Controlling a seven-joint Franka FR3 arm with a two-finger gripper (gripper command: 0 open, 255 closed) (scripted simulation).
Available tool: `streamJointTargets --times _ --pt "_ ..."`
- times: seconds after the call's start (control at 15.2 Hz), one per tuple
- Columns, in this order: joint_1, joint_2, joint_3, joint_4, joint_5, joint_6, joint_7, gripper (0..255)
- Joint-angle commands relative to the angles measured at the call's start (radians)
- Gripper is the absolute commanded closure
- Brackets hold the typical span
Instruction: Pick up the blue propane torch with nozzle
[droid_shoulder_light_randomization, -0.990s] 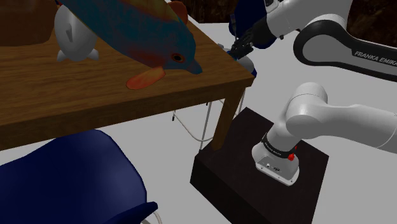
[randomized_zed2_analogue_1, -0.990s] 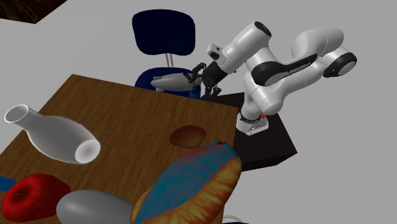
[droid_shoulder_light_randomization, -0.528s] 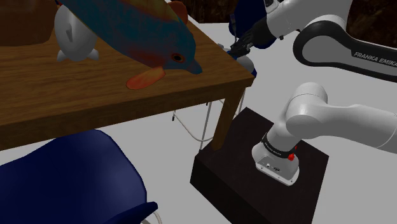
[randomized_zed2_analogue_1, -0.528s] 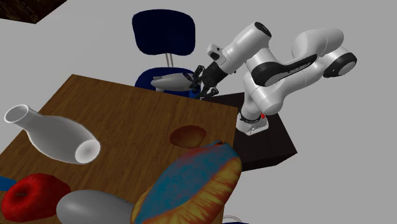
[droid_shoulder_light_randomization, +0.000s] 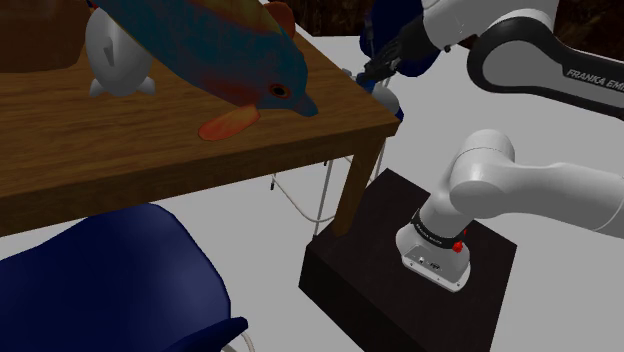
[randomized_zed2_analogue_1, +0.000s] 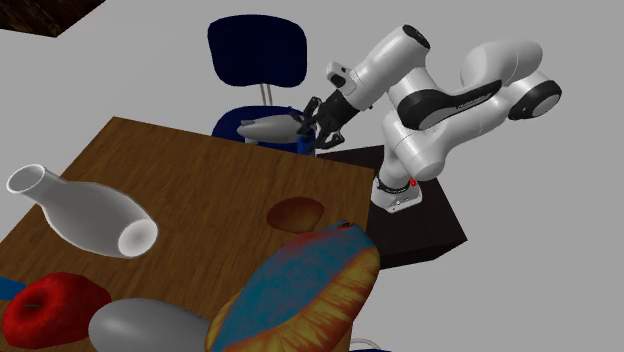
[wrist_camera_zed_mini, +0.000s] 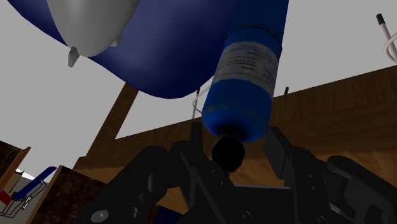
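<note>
The all-black two-finger gripper stands partly open, its fingers pressed against either side of the blue cylindrical propane torch with a pale printed label. It clasps the canister near its rounded end, where a small black knob juts towards the palm. The torch points away from the hand, just off a corner of the brown wooden table and close to the dark blue padded chair that stands beyond that edge. A pale grey tapering object lies on the chair's seat, just beside the gripper. Farther along the tabletop come a small brown rounded lump, a large blue-and-orange fish figure, a white vase lying on its side, a grey egg-shaped form and a red apple. Whether the torch rests on anything cannot be told.
</note>
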Motion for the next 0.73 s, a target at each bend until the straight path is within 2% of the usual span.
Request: streamJointTargets --times 0.0,0.66 --pt "0.005 0.01 0.005 0.031 0.004 -0.021 0.001 255" --pt "0.02 0.072 0.02 0.174 0.02 -0.101 0.001 255"
